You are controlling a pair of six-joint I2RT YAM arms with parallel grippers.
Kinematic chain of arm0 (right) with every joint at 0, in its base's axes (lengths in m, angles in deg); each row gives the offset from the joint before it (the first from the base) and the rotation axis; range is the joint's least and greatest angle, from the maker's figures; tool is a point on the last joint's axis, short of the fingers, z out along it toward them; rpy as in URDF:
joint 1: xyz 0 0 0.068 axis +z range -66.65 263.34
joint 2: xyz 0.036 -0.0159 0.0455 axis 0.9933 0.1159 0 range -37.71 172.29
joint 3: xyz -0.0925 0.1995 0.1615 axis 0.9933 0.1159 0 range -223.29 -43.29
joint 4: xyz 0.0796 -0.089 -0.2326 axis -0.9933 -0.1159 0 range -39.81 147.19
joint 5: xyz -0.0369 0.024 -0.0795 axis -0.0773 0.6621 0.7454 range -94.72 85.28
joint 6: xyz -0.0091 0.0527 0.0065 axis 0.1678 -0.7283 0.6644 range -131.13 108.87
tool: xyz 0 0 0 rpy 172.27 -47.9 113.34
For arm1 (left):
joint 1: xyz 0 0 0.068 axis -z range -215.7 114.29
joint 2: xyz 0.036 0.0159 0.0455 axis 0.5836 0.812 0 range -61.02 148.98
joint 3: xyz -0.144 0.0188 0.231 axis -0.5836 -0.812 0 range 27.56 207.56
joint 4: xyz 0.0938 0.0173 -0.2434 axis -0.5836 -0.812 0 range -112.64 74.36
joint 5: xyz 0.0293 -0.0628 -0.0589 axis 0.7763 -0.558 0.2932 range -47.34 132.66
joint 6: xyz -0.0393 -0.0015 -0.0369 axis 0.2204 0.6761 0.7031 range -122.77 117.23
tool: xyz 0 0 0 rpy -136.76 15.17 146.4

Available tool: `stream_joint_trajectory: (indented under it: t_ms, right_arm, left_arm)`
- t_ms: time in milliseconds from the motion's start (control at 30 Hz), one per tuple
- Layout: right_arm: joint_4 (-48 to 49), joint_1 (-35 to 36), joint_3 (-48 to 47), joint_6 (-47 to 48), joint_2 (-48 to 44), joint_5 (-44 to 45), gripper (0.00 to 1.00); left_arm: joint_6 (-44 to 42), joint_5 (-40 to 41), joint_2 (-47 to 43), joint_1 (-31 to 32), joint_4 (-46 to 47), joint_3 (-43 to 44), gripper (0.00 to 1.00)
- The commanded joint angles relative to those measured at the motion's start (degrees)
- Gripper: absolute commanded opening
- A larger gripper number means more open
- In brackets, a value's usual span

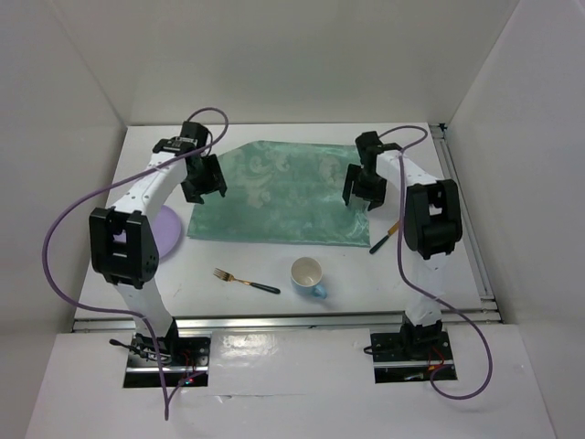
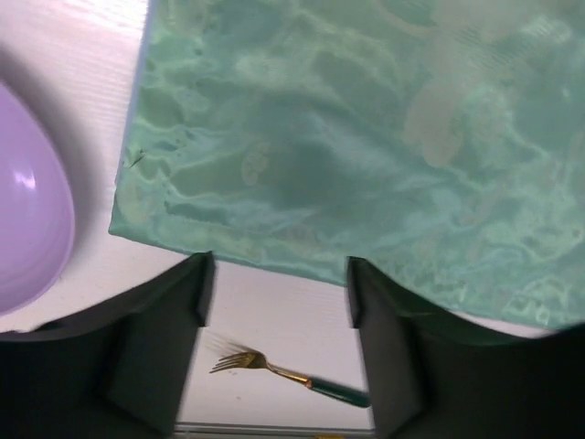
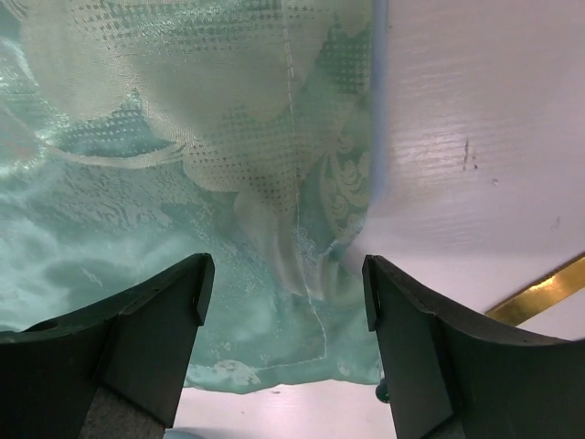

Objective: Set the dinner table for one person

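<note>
The white dinner table (image 1: 265, 265) carries a teal-green patterned cloth (image 1: 288, 192) spread flat in the middle. A lilac plate (image 1: 164, 233) lies at the left. A gold fork with a dark green handle (image 1: 245, 281) and a white and blue mug (image 1: 308, 276) lie near the front. A gold utensil with a dark handle (image 1: 384, 238) lies right of the cloth. My left gripper (image 1: 203, 178) is open and empty over the cloth's left edge (image 2: 228, 247). My right gripper (image 1: 366, 187) is open and empty over the cloth's right edge (image 3: 302, 274).
White walls enclose the table on three sides. A metal rail (image 1: 462, 210) runs along the right edge and another along the front (image 1: 283, 317). Purple cables loop from both arms. The fork shows between my left fingers (image 2: 283, 370); the plate's rim shows at left (image 2: 32, 229).
</note>
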Motion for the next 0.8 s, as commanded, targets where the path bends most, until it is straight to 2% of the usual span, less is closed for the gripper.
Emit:
stream_joint_trajectory:
  t_ms: [0, 33, 100, 167, 267, 567, 633, 667, 733, 767]
  right_arm:
    - [1.9, -0.8, 2.4, -1.6, -6.7, 2.4, 0.78]
    - [4.1, -1.4, 4.3, -1.6, -8.1, 2.4, 0.78]
    - [6.1, -1.4, 10.5, -1.6, -12.1, 0.3, 0.77]
    - [8.5, -1.9, 15.8, -1.6, -14.8, -2.7, 0.76]
    - [10.6, -1.9, 20.8, -1.6, -16.2, -5.4, 0.76]
    - [12.3, -1.9, 25.1, -0.5, -16.7, -8.3, 0.69]
    - [12.3, -1.9, 25.1, -0.5, -15.3, -7.6, 0.66]
    - [12.3, -1.9, 25.8, -0.5, -15.3, -7.6, 0.63]
    - [13.0, -1.9, 26.6, -0.5, -14.8, -7.6, 0.58]
    - [13.6, -1.9, 27.4, -0.5, -14.8, -7.6, 0.48]
  left_arm:
    - [4.0, 7.2, -0.1, -0.4, -1.7, -2.6, 0.70]
    - [5.1, 8.1, -0.9, -0.4, -2.3, -5.1, 0.61]
    - [7.0, 9.7, -1.9, -0.4, -2.3, -8.4, 0.59]
    - [8.2, 9.1, -2.6, -2.6, -0.1, -13.2, 0.70]
    - [8.2, 5.1, 0.8, -5.3, 2.4, -16.4, 0.78]
    - [8.7, 2.6, 4.4, -5.9, 8.3, -17.9, 0.79]
    - [8.7, 3.3, 5.7, -5.9, 8.3, -17.2, 0.76]
    - [9.4, 3.3, 7.0, -5.9, 8.3, -16.5, 0.69]
    - [10.0, 3.3, 7.7, -5.9, 8.3, -16.0, 0.62]
    - [10.0, 3.3, 7.7, -5.9, 8.3, -15.4, 0.53]
